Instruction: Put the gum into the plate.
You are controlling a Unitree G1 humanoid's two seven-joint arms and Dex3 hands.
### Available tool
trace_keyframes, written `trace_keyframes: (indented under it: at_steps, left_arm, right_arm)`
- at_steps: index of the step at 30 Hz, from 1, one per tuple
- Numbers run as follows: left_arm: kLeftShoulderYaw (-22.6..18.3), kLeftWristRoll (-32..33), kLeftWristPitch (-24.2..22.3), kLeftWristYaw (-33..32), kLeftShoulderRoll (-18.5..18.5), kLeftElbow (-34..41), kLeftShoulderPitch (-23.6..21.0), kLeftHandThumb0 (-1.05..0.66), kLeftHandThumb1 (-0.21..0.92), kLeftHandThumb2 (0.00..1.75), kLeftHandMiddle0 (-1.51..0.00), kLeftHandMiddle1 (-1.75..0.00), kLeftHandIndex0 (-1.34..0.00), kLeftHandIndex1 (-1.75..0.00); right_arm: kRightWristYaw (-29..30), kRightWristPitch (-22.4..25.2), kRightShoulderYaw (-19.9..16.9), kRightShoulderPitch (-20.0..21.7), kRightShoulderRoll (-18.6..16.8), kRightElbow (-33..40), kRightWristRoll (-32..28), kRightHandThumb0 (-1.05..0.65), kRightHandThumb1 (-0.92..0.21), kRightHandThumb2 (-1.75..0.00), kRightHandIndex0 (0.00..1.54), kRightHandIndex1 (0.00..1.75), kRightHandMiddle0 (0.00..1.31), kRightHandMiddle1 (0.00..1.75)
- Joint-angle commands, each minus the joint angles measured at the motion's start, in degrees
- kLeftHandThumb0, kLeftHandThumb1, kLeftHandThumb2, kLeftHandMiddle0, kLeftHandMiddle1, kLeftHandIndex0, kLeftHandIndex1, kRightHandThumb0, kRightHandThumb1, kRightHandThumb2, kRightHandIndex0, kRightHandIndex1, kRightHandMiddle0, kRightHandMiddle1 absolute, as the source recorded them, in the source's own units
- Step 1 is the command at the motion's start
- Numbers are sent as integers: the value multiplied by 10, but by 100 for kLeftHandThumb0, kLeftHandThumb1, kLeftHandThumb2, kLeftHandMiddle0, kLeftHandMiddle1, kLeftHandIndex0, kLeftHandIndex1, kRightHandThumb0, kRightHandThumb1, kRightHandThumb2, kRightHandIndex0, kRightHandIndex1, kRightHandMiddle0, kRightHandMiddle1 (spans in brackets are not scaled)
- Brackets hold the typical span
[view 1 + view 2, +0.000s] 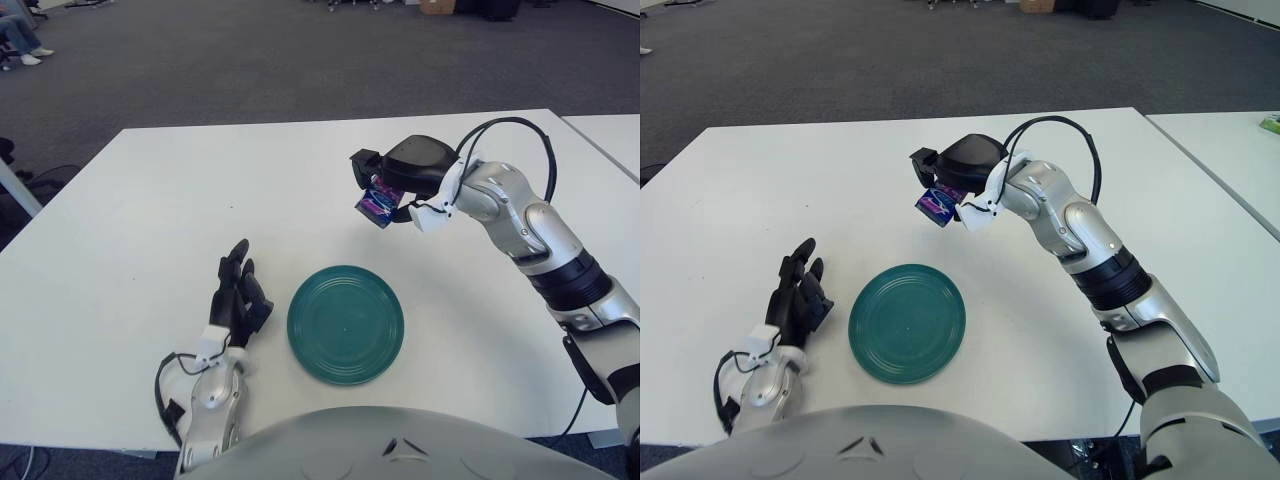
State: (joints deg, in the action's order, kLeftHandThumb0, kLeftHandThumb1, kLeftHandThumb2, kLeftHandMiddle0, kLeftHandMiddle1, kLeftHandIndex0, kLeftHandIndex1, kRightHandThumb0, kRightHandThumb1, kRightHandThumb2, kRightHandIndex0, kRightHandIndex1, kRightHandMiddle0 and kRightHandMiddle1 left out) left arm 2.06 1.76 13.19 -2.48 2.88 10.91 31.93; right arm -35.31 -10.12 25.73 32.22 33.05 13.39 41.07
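Here the white worktop (120, 230) fills most of the frame, with grey carpet across the top. The right arm reaches in from the lower right toward the upper middle, and the right robot hand (400, 175) is clamped on the gum (377, 203), a small purple-and-blue pack gripped at its top end and hanging clear of the worktop. The green plate (345, 323) lies flat at the lower middle. The gum shows above and slightly right of the plate's far rim, so it does not appear to be over the dish yet. The left robot hand (237, 300) shows just left of the plate, fingers extended and loosely together, holding nothing.

The main risk from here is letting go too soon: with the pack apparently short of the rim, it would land on the bare worktop beyond the plate. Dropping from this height could also let it bounce or slide off the shallow dish. The grip looks to take only the upper part of the pack, so a quick swing might twist or loosen it. The idle left robot hand sits close to the plate's left edge, though the likely path comes from the other side.

The gum's long axis runs from upper right to lower left in the frame, tilted off vertical, its free end pointing down and left toward the plate.
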Motion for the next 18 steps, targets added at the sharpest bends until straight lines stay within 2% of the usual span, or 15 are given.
trace_keyframes:
  at_steps: [1,5,9,14,18]
  left_arm:
    - [-7,7,8,15,-12,-2,18,-91,92,101,-25,-1,0,-58]
    - [-6,-2,55,23,-17,-22,47,-92,92,102,-27,-1,0,-62]
    - [0,-15,80,23,-16,-39,54,-93,92,104,-28,-2,0,-64]
    - [4,-26,93,21,-15,-54,53,-93,92,105,-28,-1,0,-65]
    - [6,-25,96,23,-15,-58,56,-94,92,106,-28,-1,0,-66]
  right_arm:
    - [-20,1,-3,-24,3,29,-8,-44,-46,-113,96,175,50,175]
    - [-62,7,1,-35,4,73,-14,-43,-47,-112,95,175,49,175]
    - [-97,4,3,-41,4,101,-21,-43,-49,-110,93,175,48,175]
    - [-118,-13,7,-56,10,119,-34,-43,-50,-108,91,175,47,175]
    - [-131,-38,30,-67,8,118,-37,-42,-52,-105,92,175,46,175]
